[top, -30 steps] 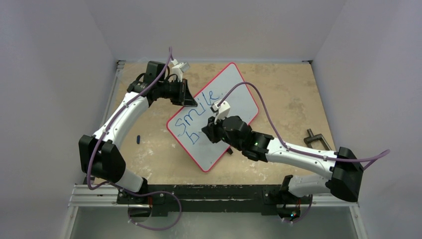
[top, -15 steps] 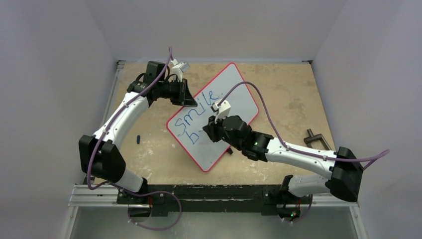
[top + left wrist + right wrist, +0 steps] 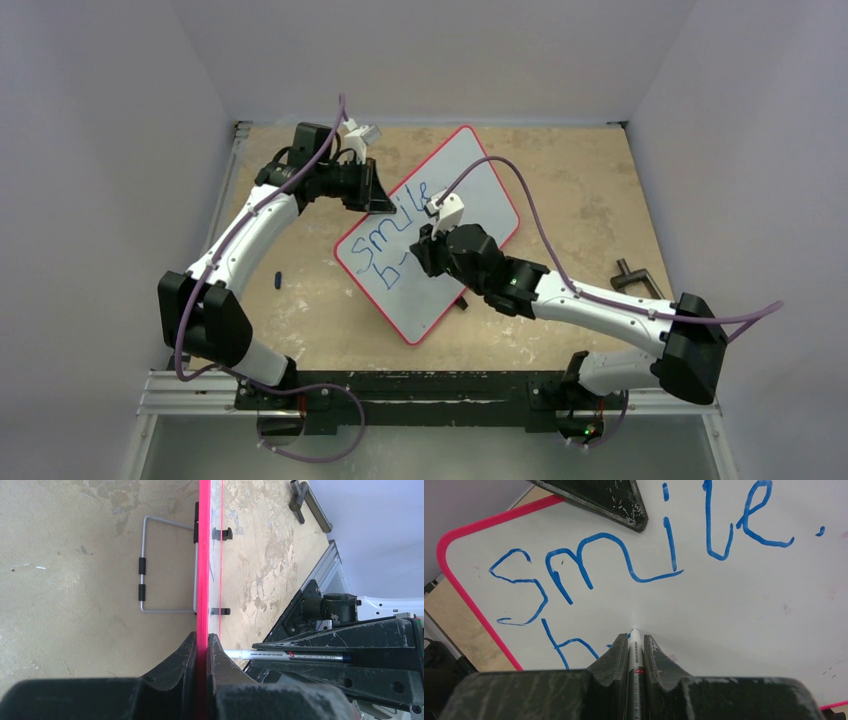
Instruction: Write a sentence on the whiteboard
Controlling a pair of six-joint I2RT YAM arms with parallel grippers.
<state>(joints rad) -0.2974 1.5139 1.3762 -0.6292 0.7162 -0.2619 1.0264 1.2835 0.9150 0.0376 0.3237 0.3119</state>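
The whiteboard (image 3: 485, 195) lies slanted mid-table, with a red rim (image 3: 203, 555). The sentence (image 3: 380, 238) in blue reads "smile." (image 3: 624, 555), and below it stand a "b" (image 3: 569, 647) and a short stroke. My left gripper (image 3: 378, 200) is shut on the board's far-left edge, its jaws pinching the rim (image 3: 203, 640). My right gripper (image 3: 420, 255) is shut on a white marker (image 3: 634, 650). The marker tip touches the board just right of the "b". The left wrist view shows the marker (image 3: 280, 655) side-on between the right gripper's fingers.
A small blue cap (image 3: 277, 279) lies on the table left of the board. A black T-shaped clamp (image 3: 633, 280) sits at the right. A wire stand (image 3: 150, 565) and black feet (image 3: 222, 533) show under the board.
My right gripper has shifted slightly toward the far side with the marker, and a short stroke now shows after the "b". The left gripper has not moved.
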